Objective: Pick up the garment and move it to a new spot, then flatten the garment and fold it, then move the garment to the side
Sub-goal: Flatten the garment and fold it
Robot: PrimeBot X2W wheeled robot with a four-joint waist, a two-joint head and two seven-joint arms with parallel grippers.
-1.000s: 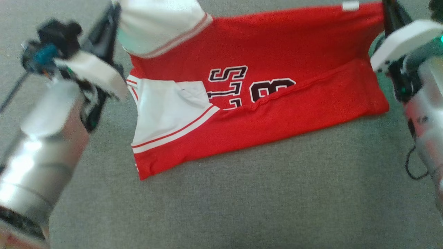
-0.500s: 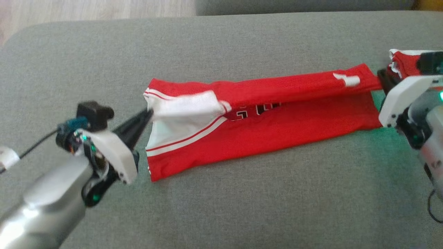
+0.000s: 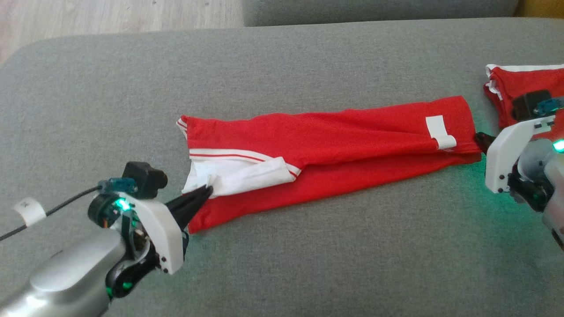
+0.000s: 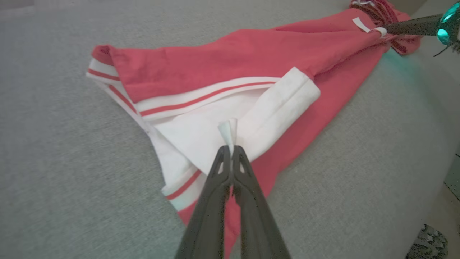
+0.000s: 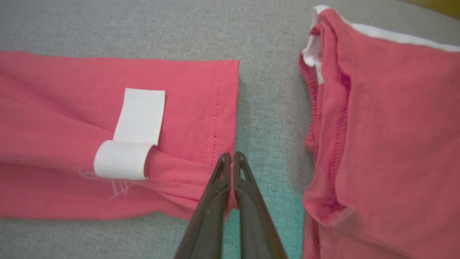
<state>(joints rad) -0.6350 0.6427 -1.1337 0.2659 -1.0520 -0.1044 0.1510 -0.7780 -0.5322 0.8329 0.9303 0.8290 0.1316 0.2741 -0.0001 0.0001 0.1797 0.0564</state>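
1. The garment (image 3: pixel 352 136) lay stretched between both pairs of fingers, with open grey surface (image 3: pixel 308 246) beyond.
2. Left fingers (image 4: pixel 230 151), closed, pinched its white sleeve edge.
3. Right fingers (image 5: pixel 230 158), closed, gripped its hem; a plain white label (image 5: pixel 140 115) sat just left, red cloth (image 5: pixel 388 126) just right.

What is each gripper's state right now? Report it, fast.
Left gripper: shut, pinching the white sleeve edge of the garment.
Right gripper: shut, pinching the red hem corner of the same garment.

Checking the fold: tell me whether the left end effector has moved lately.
Yes. The left end effector came down toward the shirt's near corner.
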